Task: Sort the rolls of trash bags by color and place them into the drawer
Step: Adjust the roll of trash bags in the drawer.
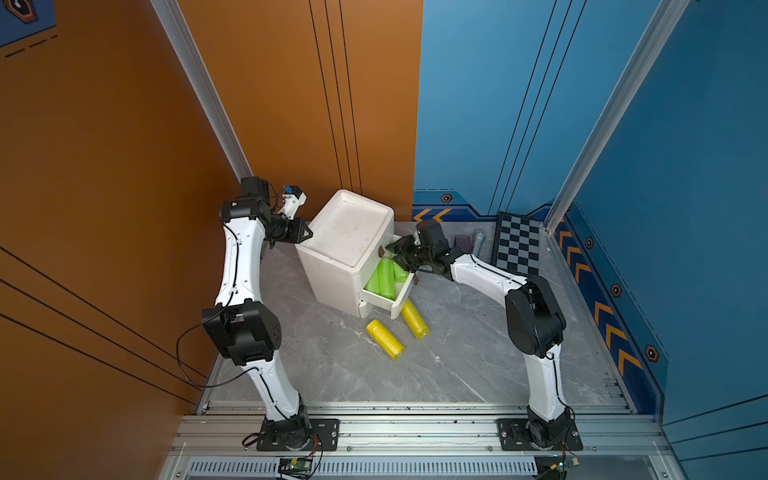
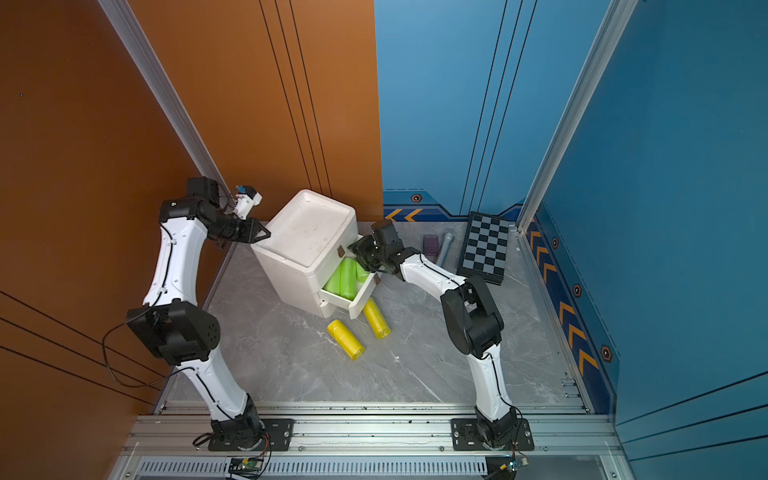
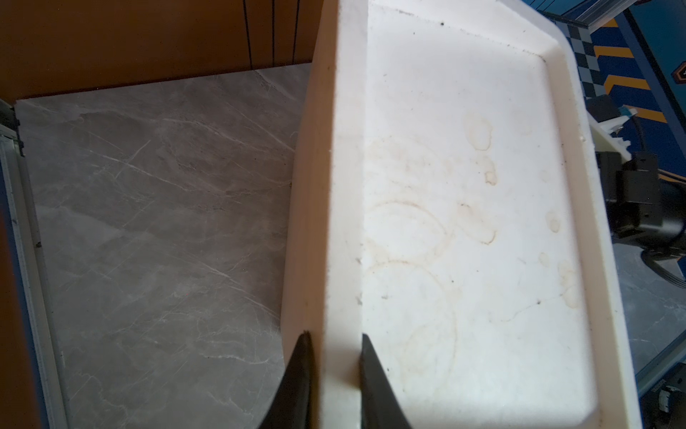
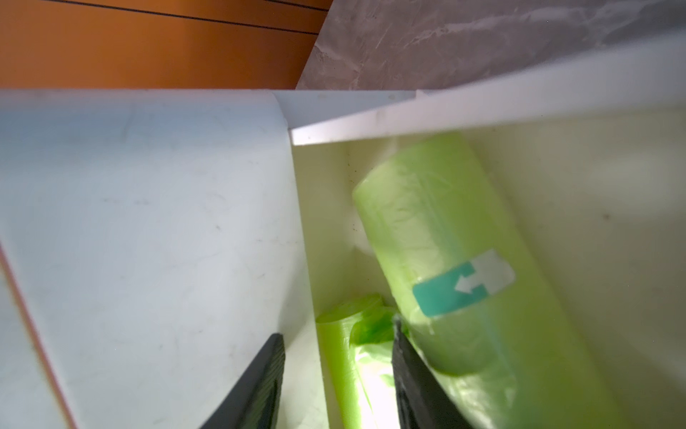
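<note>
Nearest in both top views, the ribbed aluminium rail [image 1: 415, 428] carrying the two arm bases is met first, and beyond it the grey marble-patterned table [image 1: 478, 365]. On the table, two short yellow rolls of trash bags are found lying on their sides at six o'clock of the drawer. One [image 1: 385, 339] is apart from it, and the other [image 1: 414, 319] has an end hidden under the drawer front. They are judged light, soft and slick-skinned, liable to dent and to roll off on the smooth stone. Each is therefore best taken across the middle of its barrel, jaws square to its axis, and squeezed gently. Farther on, the pulled-out white plastic drawer [image 1: 402, 300] is seen to hold the light green rolls of trash bags [image 1: 384, 277], three as far as can be told. Over its twelve o'clock end the right gripper [image 4: 336, 330] is poised, jaws roughly half apart with nothing clamped and one finger [image 4: 412, 371] close against a green roll. At ten o'clock of the white foam-like cabinet [image 1: 347, 232], the left gripper [image 3: 335, 334] is closed tight on the raised rim. No pink roll is visible. Farthest, at two o'clock, a slim grey metal tube [image 1: 478, 243] and a chequered board [image 1: 518, 245] are seen.
</note>
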Motion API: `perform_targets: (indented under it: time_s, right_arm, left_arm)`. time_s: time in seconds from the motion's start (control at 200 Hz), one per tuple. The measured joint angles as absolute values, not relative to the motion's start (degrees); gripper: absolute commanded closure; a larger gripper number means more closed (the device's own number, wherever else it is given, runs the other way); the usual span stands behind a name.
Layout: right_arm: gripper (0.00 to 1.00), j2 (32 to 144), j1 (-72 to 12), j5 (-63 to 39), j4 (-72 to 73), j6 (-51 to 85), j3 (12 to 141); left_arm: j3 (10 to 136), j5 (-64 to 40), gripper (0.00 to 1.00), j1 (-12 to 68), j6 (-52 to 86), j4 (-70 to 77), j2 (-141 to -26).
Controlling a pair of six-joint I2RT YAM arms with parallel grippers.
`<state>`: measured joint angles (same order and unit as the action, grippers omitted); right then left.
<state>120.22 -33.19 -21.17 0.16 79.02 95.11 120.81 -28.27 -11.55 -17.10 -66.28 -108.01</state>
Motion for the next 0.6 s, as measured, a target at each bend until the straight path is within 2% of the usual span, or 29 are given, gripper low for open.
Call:
perform_targets:
  time_s: [0.29,0.601]
  right_arm:
    - [0.48,118.3,-34.1,-18.9,1.6,80.1,93.6]
    - [0.46,106.0,-29.2,-19.3,-4.9,69.0,93.2]
  left_arm:
    - [120.8,-28.3,1.00,-12.1,-17.1,-66.5,-108.0]
    - [120.8,-28.3,1.00,-12.2,-17.1,-66.5,-108.0]
